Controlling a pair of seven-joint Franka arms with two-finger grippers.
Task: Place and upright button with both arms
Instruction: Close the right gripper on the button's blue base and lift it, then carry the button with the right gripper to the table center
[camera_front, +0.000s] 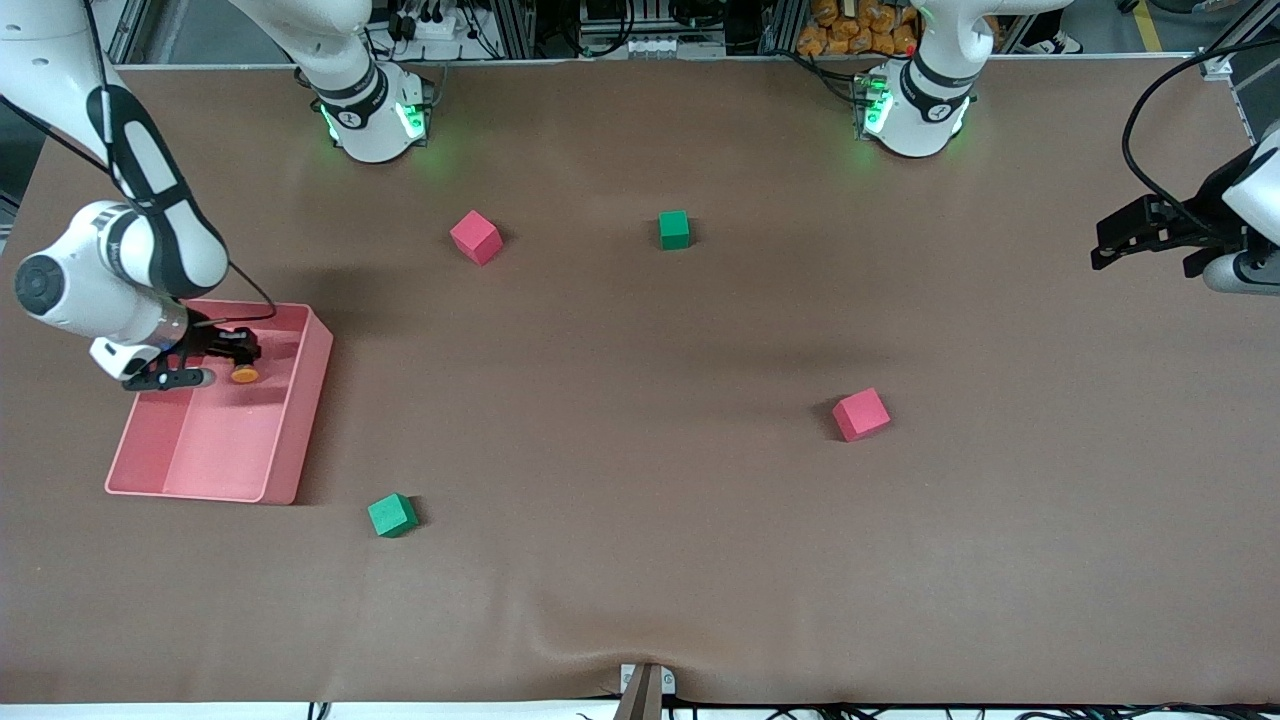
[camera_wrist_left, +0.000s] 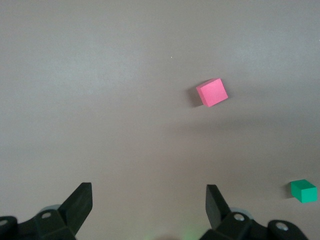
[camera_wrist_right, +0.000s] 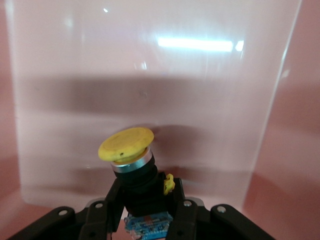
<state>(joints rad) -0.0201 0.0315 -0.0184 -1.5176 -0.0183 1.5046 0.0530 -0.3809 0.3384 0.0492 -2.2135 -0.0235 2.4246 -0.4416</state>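
Front view: the right gripper (camera_front: 225, 362) is down inside the pink tray (camera_front: 290, 440) at the right arm's end of the table, its fingers pinched on the button (camera_front: 244, 373), whose orange cap pokes out sideways over the tray floor. The tray walls ring the gripper on every side. Out on the brown table (camera_front: 640, 560) sit four cubes: a red cube (camera_front: 475, 237) and a green cube (camera_front: 674, 229) up near the arm bases, another red cube (camera_front: 861, 414) toward the left arm's end, and another green cube (camera_front: 392, 515) just beside the tray's near corner. All four are well apart from the tray. The left gripper (camera_front: 1140, 240) waits in the air at the left arm's end of the table.

Left wrist view: the left gripper (camera_wrist_left: 149, 202) has its fingers (camera_wrist_left: 80, 202) spread wide, nothing between them. Below lie bare table, a red cube (camera_wrist_left: 212, 92) and a green cube (camera_wrist_left: 304, 191).

Right wrist view: the fingers (camera_wrist_right: 182, 212) clamp the button's (camera_wrist_right: 132, 160) black body, yellow-orange cap tilted up and away from the gripper, silver collar under it. Glossy pink tray floor (camera_wrist_right: 150, 75) fills the rest.
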